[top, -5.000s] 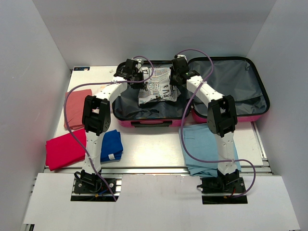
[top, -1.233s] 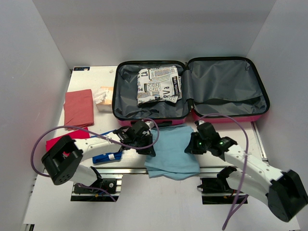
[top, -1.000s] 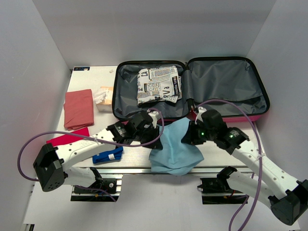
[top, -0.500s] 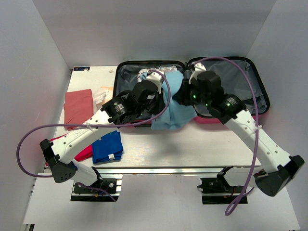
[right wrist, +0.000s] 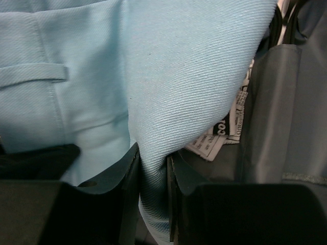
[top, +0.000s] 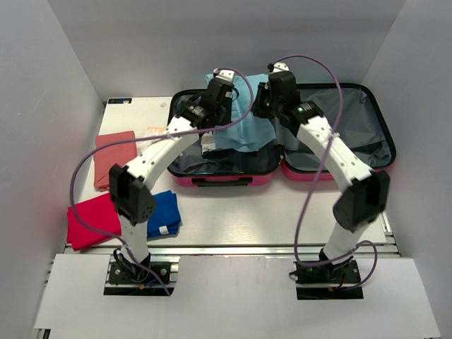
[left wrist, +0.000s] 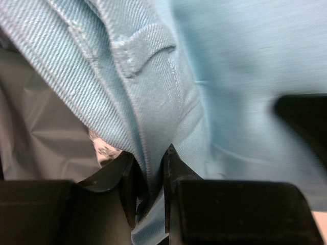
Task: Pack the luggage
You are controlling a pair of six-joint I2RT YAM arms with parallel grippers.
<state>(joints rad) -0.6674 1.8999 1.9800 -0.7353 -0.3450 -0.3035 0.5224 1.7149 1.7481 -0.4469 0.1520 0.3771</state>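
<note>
The luggage (top: 220,181) lies open at the back of the table, pink shell below, grey lining (top: 339,123) up. A light blue garment (top: 239,120) hangs over its left half. My left gripper (top: 220,90) is shut on one upper corner and my right gripper (top: 270,92) on the other. In the left wrist view the black jaws (left wrist: 148,173) pinch a fold of blue twill (left wrist: 230,61). The right wrist view shows the jaws (right wrist: 150,173) clamped on the same cloth (right wrist: 189,61). Under it lies a newsprint-patterned cloth (right wrist: 225,138) on the lining (right wrist: 276,102).
On the table's left lie a salmon cloth (top: 113,159), a red cloth (top: 95,219) and a folded blue cloth (top: 164,212). A small pale packet (top: 152,131) sits beside the luggage's left wall. White walls close in both sides and the back.
Both arms have lifted the blue garment off the front of the table and carried it back over the left half of the luggage. Both grips stayed shut.
</note>
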